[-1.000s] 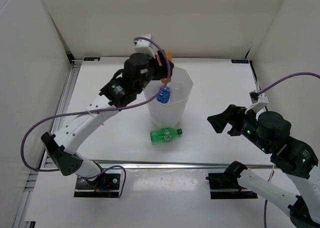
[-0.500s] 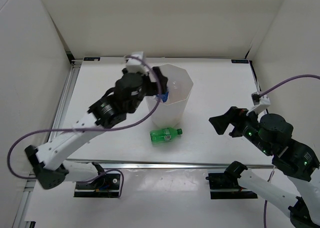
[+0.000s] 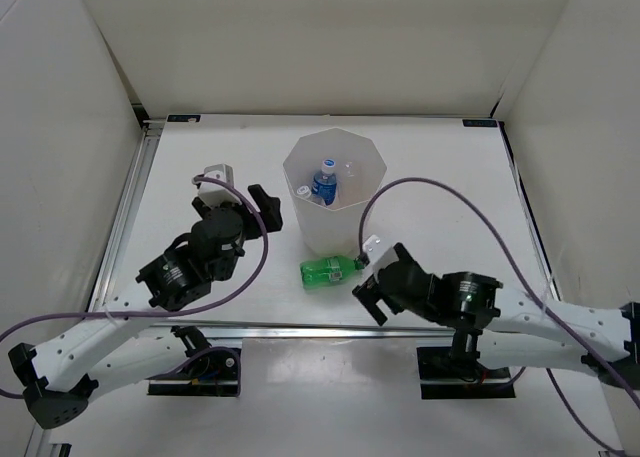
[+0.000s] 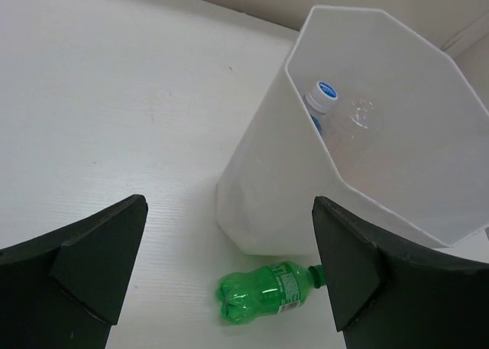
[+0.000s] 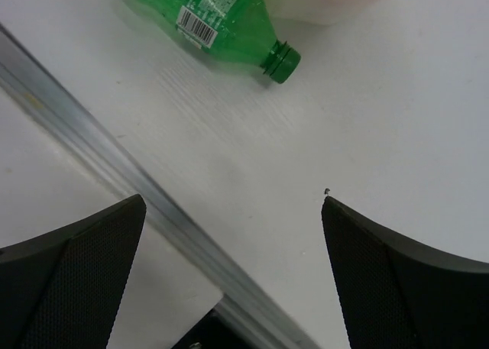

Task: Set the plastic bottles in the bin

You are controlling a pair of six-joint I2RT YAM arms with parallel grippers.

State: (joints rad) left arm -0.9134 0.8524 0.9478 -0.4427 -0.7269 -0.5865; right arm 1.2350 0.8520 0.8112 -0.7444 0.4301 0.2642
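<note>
**Inspector:** Finding: the green bottle (image 3: pixel 330 269) lies on its side on the table (image 3: pixel 450 177), just in front of the bin (image 3: pixel 325 235). Its neck end points toward your right gripper (image 3: pixel 368 282), whose jaws stand wide and empty, short of the neck.

**Operator:** And the left?

**Inspector:** Your left gripper (image 3: pixel 262 209) is likewise spread wide and empty, beside the bin. Recommendation: carry the right gripper on over the bottle's body, not the neck. Straddle it across its width, then close squarely, as a round bottle may roll.

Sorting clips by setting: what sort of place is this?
Probably a robot lab test cell: white walls enclose the table, the left arm and right arm are mounted at its edge, props are a bin and green bottle.
</note>
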